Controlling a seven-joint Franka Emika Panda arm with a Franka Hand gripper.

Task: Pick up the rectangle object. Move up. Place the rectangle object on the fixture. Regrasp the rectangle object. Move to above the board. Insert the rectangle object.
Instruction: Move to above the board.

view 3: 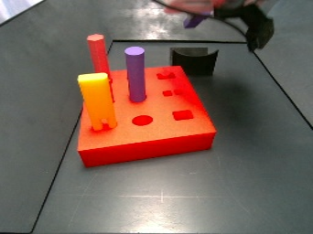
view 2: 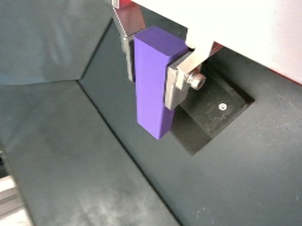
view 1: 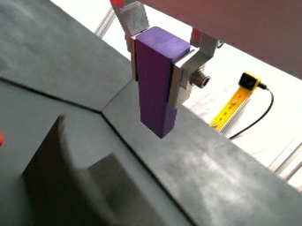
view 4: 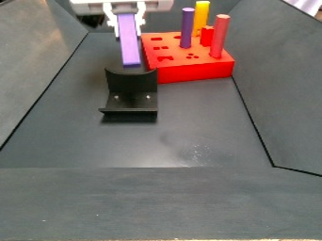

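Observation:
My gripper (view 1: 160, 75) is shut on the rectangle object (view 1: 156, 88), a short purple bar that hangs tilted between the silver fingers (view 1: 181, 84). Both wrist views show this grip (view 2: 154, 75). In a side view the gripper (view 4: 124, 13) holds the bar (view 4: 128, 42) with its lower end just over the black fixture (view 4: 130, 89); I cannot tell whether they touch. The fixture's base plate (view 2: 215, 110) shows beside the bar. The red board (view 3: 184, 132) with shaped holes lies behind the fixture (view 3: 193, 60). In the other side view the gripper (view 3: 232, 14) is a blur at the top.
On the board stand a yellow-orange block (view 3: 95, 101), a tall purple cylinder (view 3: 135, 73) and a red peg (view 3: 97, 53). Raised dark walls (view 4: 51, 85) border the work floor. A yellow device (view 1: 239, 93) lies outside it.

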